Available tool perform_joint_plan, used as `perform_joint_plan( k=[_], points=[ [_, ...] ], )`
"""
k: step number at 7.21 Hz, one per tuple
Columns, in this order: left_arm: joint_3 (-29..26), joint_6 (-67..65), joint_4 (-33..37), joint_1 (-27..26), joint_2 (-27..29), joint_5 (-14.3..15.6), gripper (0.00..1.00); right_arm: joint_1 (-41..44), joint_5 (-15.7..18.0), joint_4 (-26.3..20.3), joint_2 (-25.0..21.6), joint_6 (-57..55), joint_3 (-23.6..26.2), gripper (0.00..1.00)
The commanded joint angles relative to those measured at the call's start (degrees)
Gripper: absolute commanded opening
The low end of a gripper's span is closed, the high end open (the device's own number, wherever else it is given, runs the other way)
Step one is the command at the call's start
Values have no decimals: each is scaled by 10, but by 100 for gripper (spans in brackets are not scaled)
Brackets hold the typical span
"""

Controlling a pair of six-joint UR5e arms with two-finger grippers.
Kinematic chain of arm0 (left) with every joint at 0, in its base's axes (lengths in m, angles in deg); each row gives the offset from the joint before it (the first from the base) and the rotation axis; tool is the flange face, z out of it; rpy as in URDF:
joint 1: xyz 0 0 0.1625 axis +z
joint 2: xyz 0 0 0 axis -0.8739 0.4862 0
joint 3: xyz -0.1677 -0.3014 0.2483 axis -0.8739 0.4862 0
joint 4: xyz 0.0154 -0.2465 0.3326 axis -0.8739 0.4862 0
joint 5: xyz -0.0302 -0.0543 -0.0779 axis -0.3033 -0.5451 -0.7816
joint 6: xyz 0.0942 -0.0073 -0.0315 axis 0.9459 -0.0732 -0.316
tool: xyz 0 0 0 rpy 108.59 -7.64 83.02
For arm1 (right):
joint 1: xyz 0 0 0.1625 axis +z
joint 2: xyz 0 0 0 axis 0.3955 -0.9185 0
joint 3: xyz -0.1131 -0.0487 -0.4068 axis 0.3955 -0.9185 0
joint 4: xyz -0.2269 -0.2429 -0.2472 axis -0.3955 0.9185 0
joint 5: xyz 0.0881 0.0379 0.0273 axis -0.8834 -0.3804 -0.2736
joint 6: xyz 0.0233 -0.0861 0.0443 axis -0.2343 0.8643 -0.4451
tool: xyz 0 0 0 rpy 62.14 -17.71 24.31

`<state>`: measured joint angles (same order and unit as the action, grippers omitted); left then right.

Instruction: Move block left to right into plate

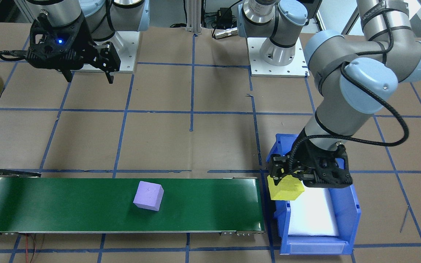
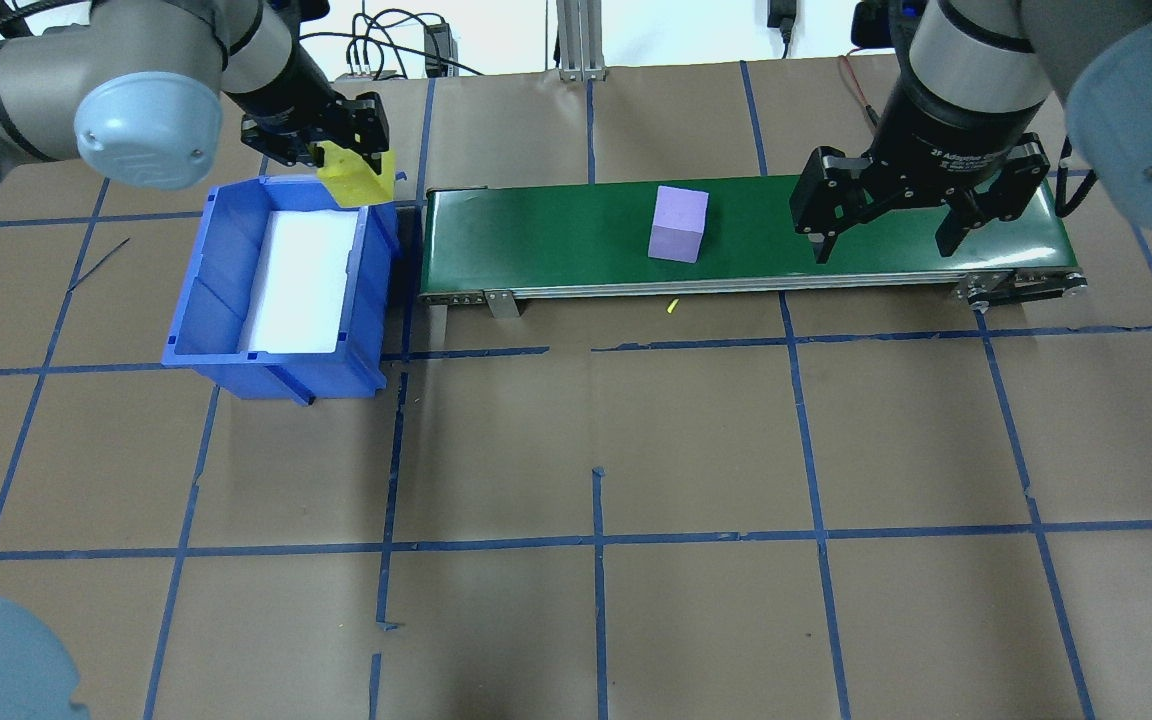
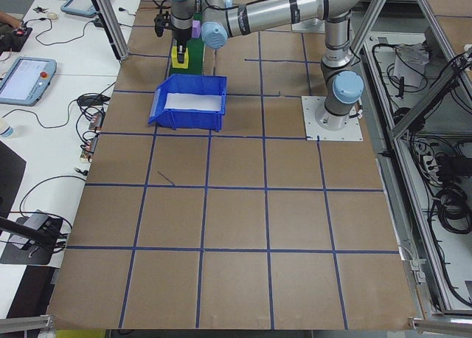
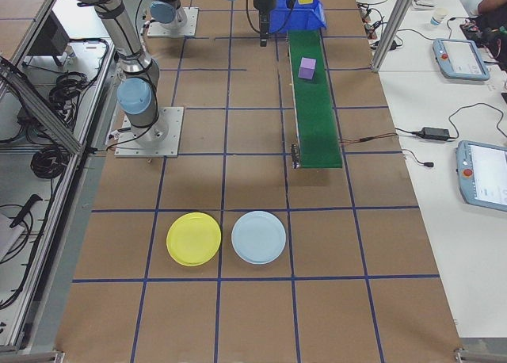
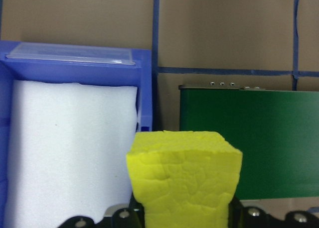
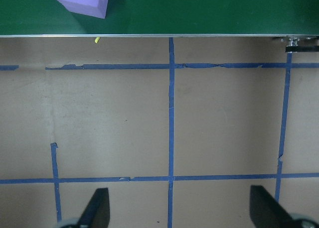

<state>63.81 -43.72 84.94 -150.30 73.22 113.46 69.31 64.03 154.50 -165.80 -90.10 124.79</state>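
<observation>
Overhead exterior view: the left hand (image 2: 341, 160) grips a yellow foam block (image 2: 356, 175) above the blue bin (image 2: 221, 290). The right hand (image 2: 886, 225) hangs wide open. A purple block (image 2: 678, 224) sits on the green conveyor (image 2: 556, 250). The yellow plate (image 4: 193, 238) lies well apart on the surface.

Table (image 2: 696, 450): brown paper cover w/ blue tape grid (image 2: 596, 540). Green conveyor belt (image 2: 556, 240) lies along far edge, running left-right. Blue bin (image 2: 198, 290) sits just beside belt's left end, open top; white foam pad (image 2: 301, 280) lines its floor. Tiny yellow crumb (image 2: 672, 307) on paper just near of belt, approx. mid-length. Light blue plate (image 4: 258, 237) flat on paper at table's right end, well apart from belt. White side bench (image 4: 428, 220) beyond far edge carries tablet (image 4: 486, 185), second tablet (image 4: 458, 58), power brick (image 4: 435, 131) w/ cables.
</observation>
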Motion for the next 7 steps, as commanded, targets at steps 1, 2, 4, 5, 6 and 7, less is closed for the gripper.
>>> perform_joint_plan(
  k=[1,2,4,5,6,7],
  points=[
    [5,-30,-8,-51,8,6,21,3,1,2,26,-4,-5,100],
    [5,-34,-14,-56,26,7,21,1,0,10,46,5,1,100],
    [5,-30,-38,-65,53,7,21,-1,21,125,80,3,31,100],
    [6,-30,-38,-70,55,8,21,-1,11,175,102,-6,40,100],
    [8,-30,-60,-75,61,9,21,-6,10,228,127,-23,33,100],
    [8,-34,-71,-75,79,8,21,-23,-8,230,145,-38,15,100]
  ],
)
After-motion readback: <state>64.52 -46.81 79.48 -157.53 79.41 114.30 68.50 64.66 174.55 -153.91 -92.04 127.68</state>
